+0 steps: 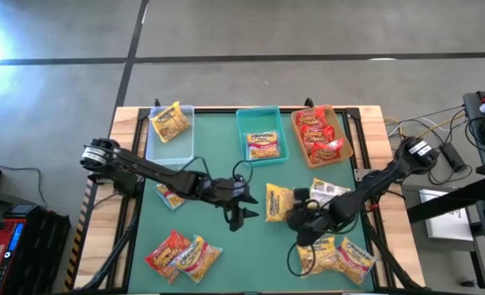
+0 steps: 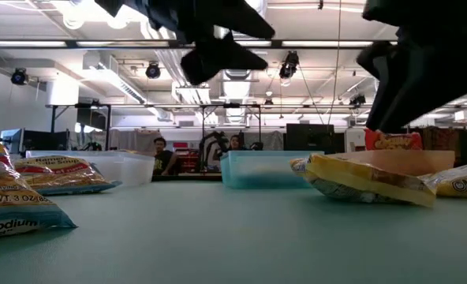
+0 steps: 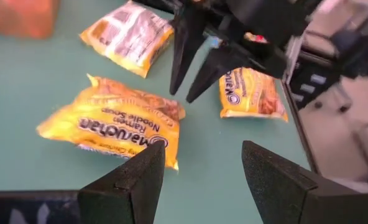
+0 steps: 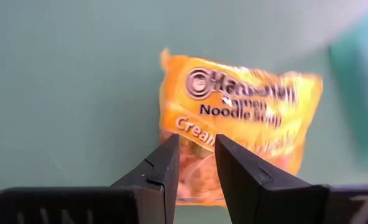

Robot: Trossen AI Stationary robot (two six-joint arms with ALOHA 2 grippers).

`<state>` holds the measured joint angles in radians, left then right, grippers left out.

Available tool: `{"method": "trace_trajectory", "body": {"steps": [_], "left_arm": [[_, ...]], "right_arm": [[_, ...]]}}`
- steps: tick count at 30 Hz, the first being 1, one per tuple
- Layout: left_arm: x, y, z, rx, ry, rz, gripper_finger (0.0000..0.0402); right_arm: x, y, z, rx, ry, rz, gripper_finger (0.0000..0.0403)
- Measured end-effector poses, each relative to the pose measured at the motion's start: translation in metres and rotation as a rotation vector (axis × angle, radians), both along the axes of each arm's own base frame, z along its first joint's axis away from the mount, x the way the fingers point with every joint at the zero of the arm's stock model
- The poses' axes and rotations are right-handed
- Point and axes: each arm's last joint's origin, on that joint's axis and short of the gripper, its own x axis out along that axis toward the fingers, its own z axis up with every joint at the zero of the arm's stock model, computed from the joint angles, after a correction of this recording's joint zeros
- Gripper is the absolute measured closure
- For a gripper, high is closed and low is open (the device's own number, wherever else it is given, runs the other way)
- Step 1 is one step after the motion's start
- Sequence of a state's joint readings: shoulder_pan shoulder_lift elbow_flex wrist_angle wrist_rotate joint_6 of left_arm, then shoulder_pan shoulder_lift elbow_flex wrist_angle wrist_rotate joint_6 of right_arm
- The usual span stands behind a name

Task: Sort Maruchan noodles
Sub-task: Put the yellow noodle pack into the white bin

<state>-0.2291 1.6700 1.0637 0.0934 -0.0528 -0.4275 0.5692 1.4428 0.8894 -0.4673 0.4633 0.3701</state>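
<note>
Left gripper (image 1: 244, 215): hung over the middle of the green table (image 1: 218, 164), fingers about half open, nothing between them.
Right gripper (image 1: 298, 210): sat above a yellow Maruchan packet (image 4: 234, 134) near mid-table, fingers a narrow gap apart, nothing gripped.
Clear bin (image 1: 154, 146): back left, one yellow packet (image 1: 169, 121) inside.
Teal bin (image 1: 244, 120): back centre, one packet (image 1: 263, 145).
Tan bin (image 1: 346, 138): back right, red packets (image 1: 318, 133).
Loose packets: a pair at front left (image 1: 182, 255), a yellow cluster at front right (image 1: 337, 256), one under the left arm (image 1: 170, 197), one silver-and-yellow packet (image 1: 331, 191) beside the right arm.
Room: people (image 2: 163, 151) stood far behind the table.
</note>
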Motion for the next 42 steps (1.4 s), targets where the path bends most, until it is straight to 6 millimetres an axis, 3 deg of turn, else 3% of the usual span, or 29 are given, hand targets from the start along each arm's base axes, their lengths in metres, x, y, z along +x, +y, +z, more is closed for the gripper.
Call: {"method": "trace_trajectory", "body": {"steps": [6,13,21,30,42], "left_arm": [[0.021,-0.004,-0.033,-0.19,-0.002,0.119,0.0205],[0.038,-0.007,-0.06,-0.285,-0.061,0.191,0.0205],[0.037,-0.005,-0.067,-0.272,-0.031,0.278,0.0205],[0.031,0.0,-0.077,-0.222,0.044,0.393,0.0205],[0.031,0.014,-0.08,-0.202,0.026,0.568,0.0205]], "right_arm": [[-0.01,-0.006,-0.011,0.179,0.003,-0.325,0.031],[-0.021,-0.014,-0.037,0.072,0.072,-0.309,0.031],[-0.027,-0.022,-0.05,-0.068,0.005,-0.31,0.031],[-0.032,-0.026,-0.077,-0.007,-0.051,-0.326,0.031],[-0.032,-0.025,-0.08,-0.007,-0.058,-0.314,0.031]]}}
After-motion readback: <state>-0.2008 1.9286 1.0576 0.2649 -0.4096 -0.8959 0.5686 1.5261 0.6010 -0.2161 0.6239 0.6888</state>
